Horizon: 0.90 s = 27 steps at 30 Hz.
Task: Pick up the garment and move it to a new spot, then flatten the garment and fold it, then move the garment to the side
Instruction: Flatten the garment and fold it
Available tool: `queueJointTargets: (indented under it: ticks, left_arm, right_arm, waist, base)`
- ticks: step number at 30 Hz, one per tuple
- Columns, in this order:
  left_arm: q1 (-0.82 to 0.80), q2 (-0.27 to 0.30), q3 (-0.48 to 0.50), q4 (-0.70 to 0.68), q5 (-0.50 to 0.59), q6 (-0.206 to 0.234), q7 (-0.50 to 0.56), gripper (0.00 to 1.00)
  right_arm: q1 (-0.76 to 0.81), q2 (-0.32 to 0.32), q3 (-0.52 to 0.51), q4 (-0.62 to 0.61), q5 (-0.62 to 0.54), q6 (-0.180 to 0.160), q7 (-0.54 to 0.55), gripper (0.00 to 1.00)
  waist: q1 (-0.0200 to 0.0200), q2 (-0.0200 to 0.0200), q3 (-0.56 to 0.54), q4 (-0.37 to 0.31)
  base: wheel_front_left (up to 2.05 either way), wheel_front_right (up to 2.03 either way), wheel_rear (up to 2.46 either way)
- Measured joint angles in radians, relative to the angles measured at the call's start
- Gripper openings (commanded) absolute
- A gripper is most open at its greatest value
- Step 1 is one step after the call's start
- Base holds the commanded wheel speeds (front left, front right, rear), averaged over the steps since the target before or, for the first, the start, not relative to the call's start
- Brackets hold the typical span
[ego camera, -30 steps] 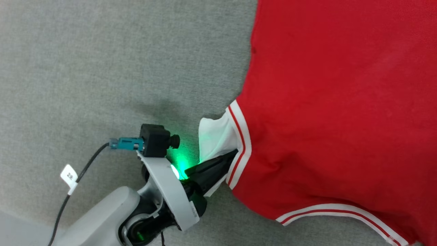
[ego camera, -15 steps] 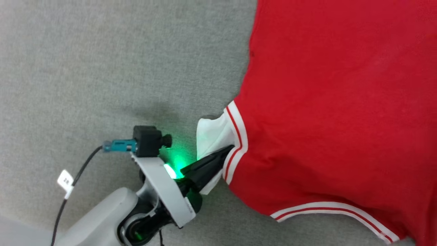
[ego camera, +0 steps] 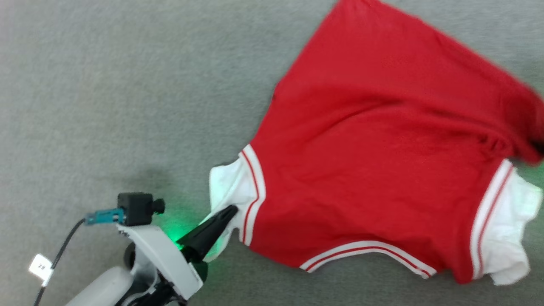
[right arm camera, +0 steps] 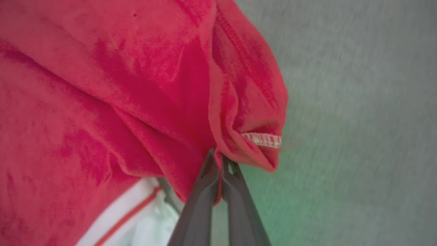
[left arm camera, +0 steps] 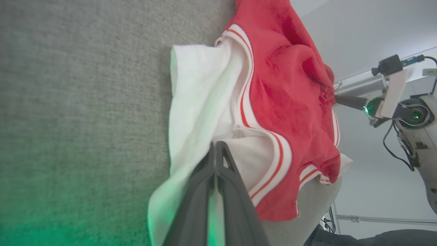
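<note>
Your left gripper [ego camera: 230, 211], long dark fingers pressed together, pinches the white sleeve [ego camera: 227, 189] of the bright red soft jersey T-shirt [ego camera: 374, 170]; shirt spreads rumpled over the grey felt-like surface [ego camera: 106, 85]; second white sleeve [ego camera: 508, 231] at far right; shirt's upper right edge blurred.

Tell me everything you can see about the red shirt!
The shirt is bright red and looks like soft jersey. It has white sleeves and red-and-white striped trim at the sleeve seams and along the neckline edge nearest the robot. It is spread out but wrinkled over the grey fabric surface. The left gripper, jaws shut, pinches one white sleeve. The right gripper, jaws shut, pinches a bunched red fold near the other sleeve.
</note>
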Motion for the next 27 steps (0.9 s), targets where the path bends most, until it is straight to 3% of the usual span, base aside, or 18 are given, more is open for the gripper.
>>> queueJointTargets:
  ticks: [3, 7, 13, 19, 20, 21, 22, 27]
  left_arm:
    - [0.022, 0.021, 0.014, -0.010, -0.005, 0.017, -0.015, 0.00]
    - [0.030, 0.041, 0.040, -0.018, -0.005, 0.045, -0.044, 0.00]
    - [0.030, 0.055, 0.060, -0.031, -0.004, 0.060, -0.055, 0.00]
    - [0.029, 0.064, 0.066, -0.027, -0.002, 0.070, -0.058, 0.00]
    - [0.029, 0.064, 0.066, -0.027, -0.002, 0.070, -0.058, 0.00]
    - [0.029, 0.065, 0.066, -0.026, -0.001, 0.070, -0.058, 0.00]
    - [0.029, 0.067, 0.066, -0.026, -0.001, 0.072, -0.058, 0.00]
    - [0.029, 0.066, 0.064, -0.028, 0.015, 0.073, -0.066, 0.00]
  right_arm:
    - [0.176, -0.028, -0.040, -0.121, 0.041, 0.000, 0.003, 0.00]
    - [0.404, -0.019, -0.117, -0.256, 0.051, 0.000, -0.014, 0.00]
    - [0.662, 0.068, -0.168, -0.424, 0.005, 0.000, 0.002, 0.00]
    - [0.745, 0.149, -0.158, -0.485, -0.083, 0.000, 0.020, 0.00]
    - [0.745, 0.161, -0.158, -0.488, -0.089, 0.000, 0.017, 0.27]
    - [0.745, 0.165, -0.156, -0.494, -0.104, 0.000, 0.013, 0.80]
    - [0.744, 0.163, -0.156, -0.501, -0.119, 0.000, 0.003, 1.00]
    - [0.740, 0.128, -0.217, -0.580, -0.142, 0.000, -0.005, 1.00]
  waist:
    - [0.0000, 0.0000, -0.025, -0.035]
    - [0.0000, 0.0000, -0.050, -0.080]
    - [0.0000, 0.0000, -0.074, -0.131]
    - [0.0000, 0.0000, -0.085, -0.160]
    - [0.0000, 0.0000, -0.086, -0.163]
    - [0.0000, 0.0000, -0.087, -0.166]
    - [0.0000, 0.0000, -0.088, -0.168]
    - [0.0000, 0.0000, -0.092, -0.164]
  base:
    - [0.00, 0.00, 0.00]
    - [0.00, 0.00, 0.00]
    - [0.00, 0.00, 0.00]
    - [0.00, 0.00, 0.00]
    - [0.00, 0.00, 0.00]
    - [0.00, 0.00, 0.00]
    - [0.00, 0.00, 0.00]
    - [0.00, 0.00, 0.00]
